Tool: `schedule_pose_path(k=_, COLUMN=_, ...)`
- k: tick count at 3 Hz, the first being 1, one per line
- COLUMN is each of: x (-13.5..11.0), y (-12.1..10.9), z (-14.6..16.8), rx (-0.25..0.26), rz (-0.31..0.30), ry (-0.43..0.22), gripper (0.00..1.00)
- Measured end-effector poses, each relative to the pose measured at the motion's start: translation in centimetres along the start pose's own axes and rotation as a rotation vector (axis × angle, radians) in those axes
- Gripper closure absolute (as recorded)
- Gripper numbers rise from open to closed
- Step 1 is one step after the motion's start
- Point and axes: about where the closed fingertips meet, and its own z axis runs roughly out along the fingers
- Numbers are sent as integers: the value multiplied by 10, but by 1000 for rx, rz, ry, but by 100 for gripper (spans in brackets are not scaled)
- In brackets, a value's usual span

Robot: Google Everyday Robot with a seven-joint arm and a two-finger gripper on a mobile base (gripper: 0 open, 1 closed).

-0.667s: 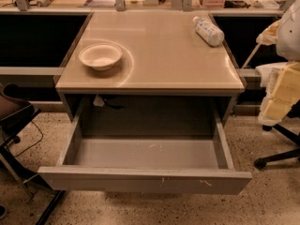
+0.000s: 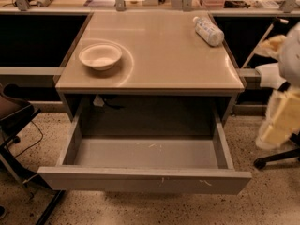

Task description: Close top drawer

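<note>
- End effector (image 2: 281,121) is hovering off to the right of the top drawer (image 2: 145,179), beside its right wall. It is wide open. How is the drawer lying?
- It is hanging pulled far out from under the worktop (image 2: 178,55). I am judging the best push as flat on the middle of the drawer front, travelling straight toward the drawer's back, so it is not skewing on its slides. The bowl (image 2: 100,56) and bottle (image 2: 208,31) above the drawer are playing no part.
</note>
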Motion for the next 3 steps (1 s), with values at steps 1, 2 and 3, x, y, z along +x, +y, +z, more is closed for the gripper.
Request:
schedule_pose_path(k=1, x=-18, y=52, z=4, rx=62, rz=4, ry=-95, gripper=0)
schedule_pose_path(k=2, x=-42, y=95, z=37, rx=85, rz=20, ry=-192, gripper=0)
schedule_pose_path(k=3, x=-57, y=129, z=123, rx=5, rz=59, ry=-261, gripper=0)
